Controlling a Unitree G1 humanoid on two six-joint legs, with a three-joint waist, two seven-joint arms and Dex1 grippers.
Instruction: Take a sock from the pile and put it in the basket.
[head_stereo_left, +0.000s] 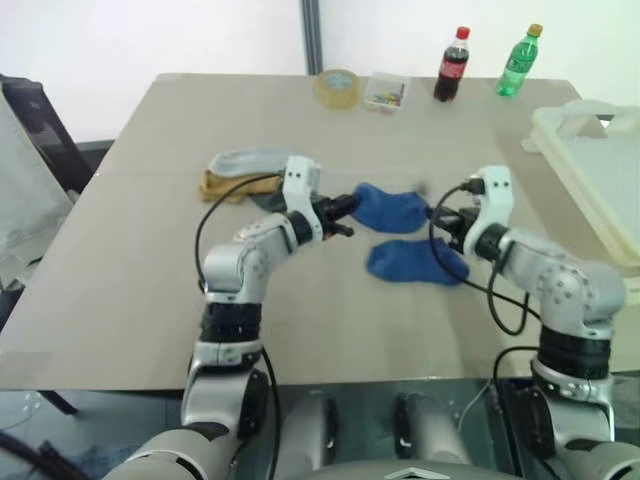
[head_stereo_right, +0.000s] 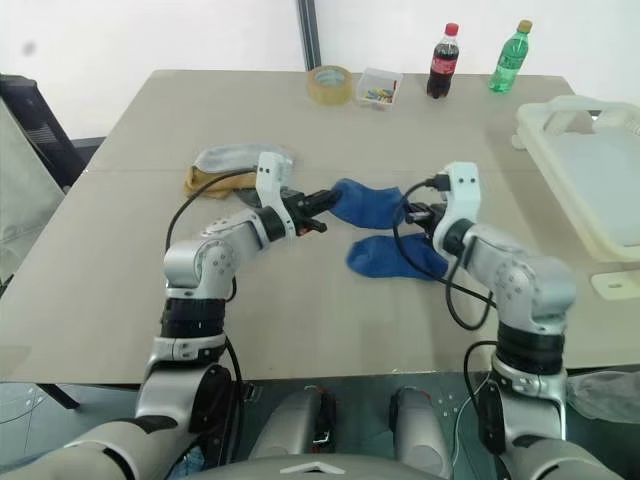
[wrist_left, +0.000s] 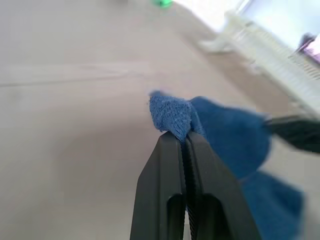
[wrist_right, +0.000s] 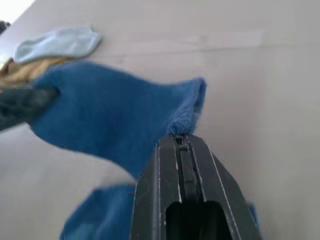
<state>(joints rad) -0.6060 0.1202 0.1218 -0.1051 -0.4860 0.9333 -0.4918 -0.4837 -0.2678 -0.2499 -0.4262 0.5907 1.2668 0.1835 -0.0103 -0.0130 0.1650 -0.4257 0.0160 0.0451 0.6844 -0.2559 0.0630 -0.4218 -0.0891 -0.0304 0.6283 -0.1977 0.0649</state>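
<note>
Both end effectors, left (head_stereo_left: 347, 208) and right (head_stereo_left: 440, 218), pinch one blue sock (head_stereo_left: 388, 207) mid-frame; stretch it taut low over the table, releasing it there.

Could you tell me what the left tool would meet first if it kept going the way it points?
Probably the right tool, gripping the far end of the blue sock that the left tool pinches; depth is uncertain.

cola bottle (head_stereo_left: 452, 65), green bottle (head_stereo_left: 519, 61), tape roll (head_stereo_left: 337, 88)
</note>
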